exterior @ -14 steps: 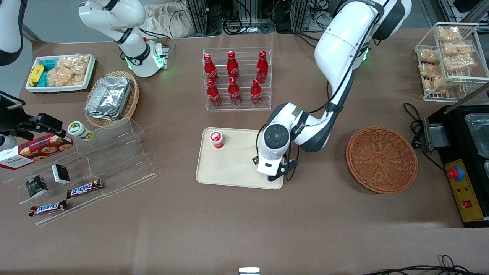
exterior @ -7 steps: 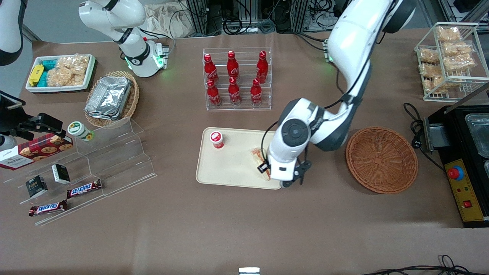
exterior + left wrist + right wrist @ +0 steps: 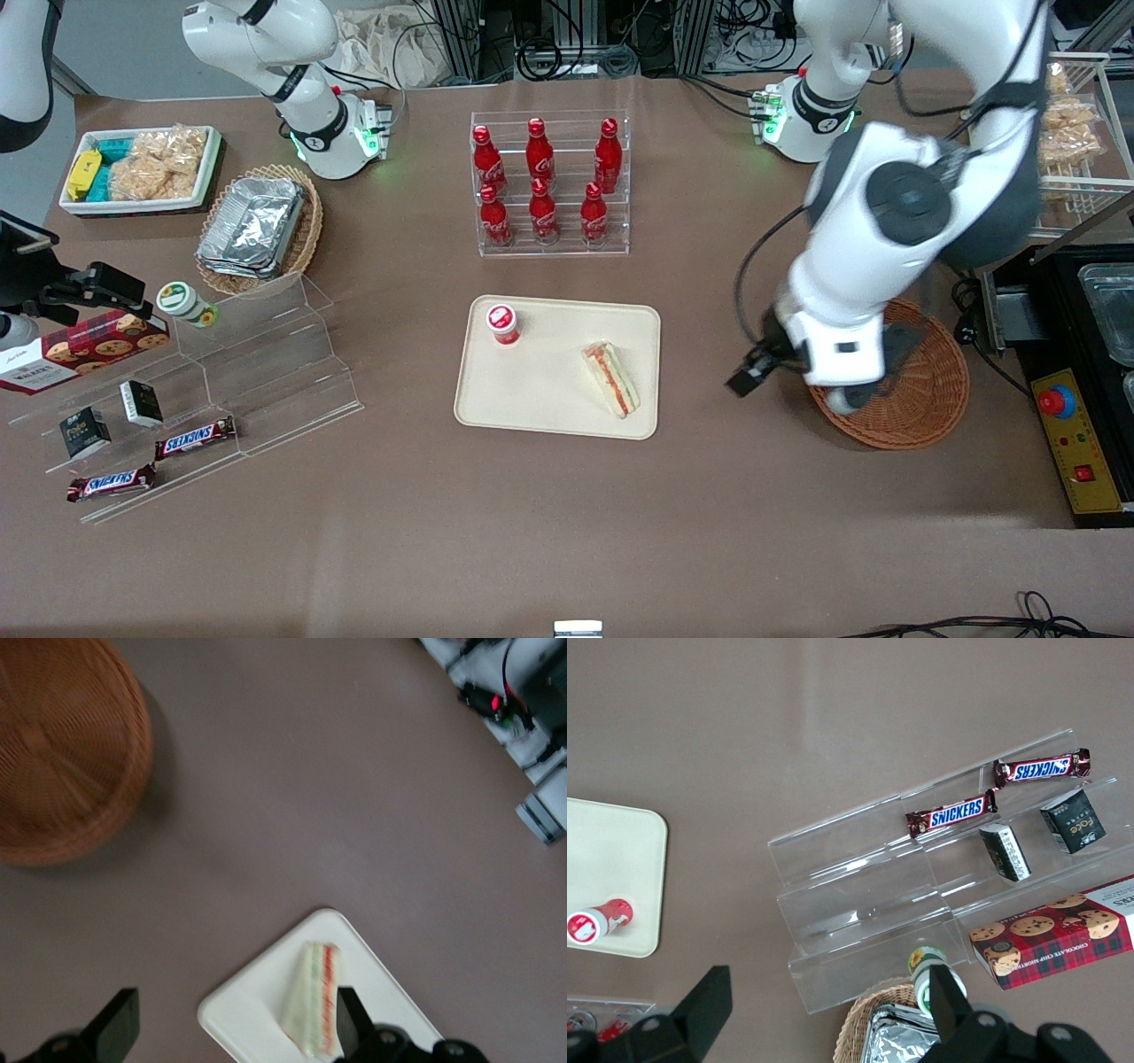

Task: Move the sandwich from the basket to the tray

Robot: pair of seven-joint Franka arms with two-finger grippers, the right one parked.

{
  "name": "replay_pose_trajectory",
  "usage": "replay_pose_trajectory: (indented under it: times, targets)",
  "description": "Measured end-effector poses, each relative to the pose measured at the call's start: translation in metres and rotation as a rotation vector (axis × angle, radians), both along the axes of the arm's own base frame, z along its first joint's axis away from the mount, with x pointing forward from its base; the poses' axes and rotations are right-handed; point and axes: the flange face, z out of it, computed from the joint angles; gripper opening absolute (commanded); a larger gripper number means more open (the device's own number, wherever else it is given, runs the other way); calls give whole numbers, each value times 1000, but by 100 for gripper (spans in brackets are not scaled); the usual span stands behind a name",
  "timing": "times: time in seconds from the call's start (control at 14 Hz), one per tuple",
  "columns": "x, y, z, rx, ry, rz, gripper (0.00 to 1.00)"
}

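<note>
Working arm: the big white Franka left arm point(image 3: 895, 230) rises over the working arm's end of the table, its wrist hanging above the basket's rim; risk, as I judge it, is a low swing that clips the wicker.
Claw: the two-finger black gripper point(image 3: 232, 1028) hovers in the air with its fingers point(image 3: 349, 1020) spread wide apart and nothing between them; in the front view one finger juts out from the wrist toward the tray.
Tray: the flat cream rectangular plastic tray point(image 3: 540, 399) with rounded corners lies well apart from the claw, toward the parked arm's end of the table; it could slide on the brown cloth if the arm came back down on it.
Basket: the round reddish-brown woven wicker basket point(image 3: 930, 390) sits directly below the claw's wrist and looks empty where visible; a light thing like this would shift easily if brushed.
Sandwich: the triangular white-bread wedge with a red-orange and green filling stripe point(image 3: 610, 379) lies flat on the tray, near the rim closest to the claw, fully inside it; the task looks done.
Cup: a small red-lidded white cup point(image 3: 502, 322) stands on the tray, farther from the claw than the sandwich, untouched.
Main hazard: any further reach toward the tray could nudge the sandwich over the low rim.
</note>
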Motion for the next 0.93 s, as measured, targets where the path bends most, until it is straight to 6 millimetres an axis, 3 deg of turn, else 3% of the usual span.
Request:
replay_pose_trajectory:
  times: [0.21,0.43,0.71,0.93]
  targets:
    - [-20,75,37,49,43,-216,100]
    - [-34,127,62,70,45,-380,100]
    - [-61,203,77,92,39,-550,100]
    - [-89,239,80,91,46,-598,100]
